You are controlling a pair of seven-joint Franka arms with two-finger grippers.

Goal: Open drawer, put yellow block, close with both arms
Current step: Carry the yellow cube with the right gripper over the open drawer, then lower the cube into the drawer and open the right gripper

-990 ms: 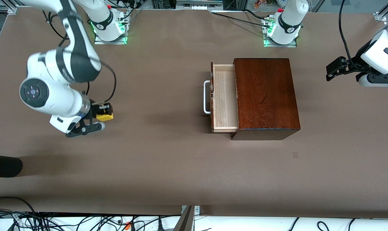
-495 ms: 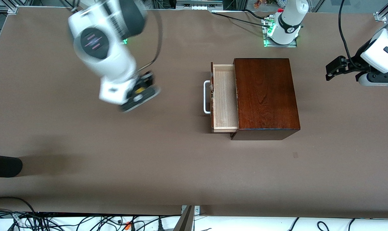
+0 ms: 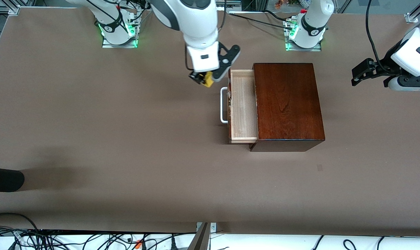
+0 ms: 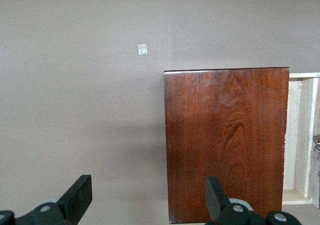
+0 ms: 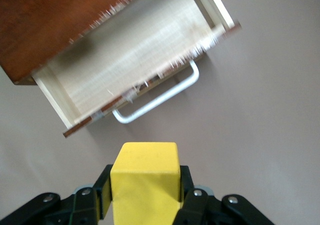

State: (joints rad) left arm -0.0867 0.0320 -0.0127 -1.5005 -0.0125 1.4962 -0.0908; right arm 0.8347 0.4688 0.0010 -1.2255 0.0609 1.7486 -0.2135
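The dark mahogany box (image 3: 288,104) stands in the middle of the table with its drawer (image 3: 244,104) pulled out and the pale tray bare inside. The white handle (image 3: 224,106) faces the right arm's end. My right gripper (image 3: 204,79) is shut on the yellow block (image 3: 208,79) and hangs in the air over the table just beside the drawer's front, near the handle. In the right wrist view the yellow block (image 5: 145,177) sits between both fingers, with the drawer (image 5: 135,60) ahead of it. My left gripper (image 3: 361,73) waits open over the left arm's end of the table; its fingers (image 4: 80,197) stand wide apart beside the box (image 4: 227,140).
A small pale tape mark (image 3: 320,167) lies on the brown table nearer the front camera than the box. A black object (image 3: 3,178) pokes in at the right arm's end. Cables (image 3: 57,239) run along the table's near edge.
The right arm has swung the yellow block up from the right arm's end of the table and across to the drawer's front. The left arm has barely moved.
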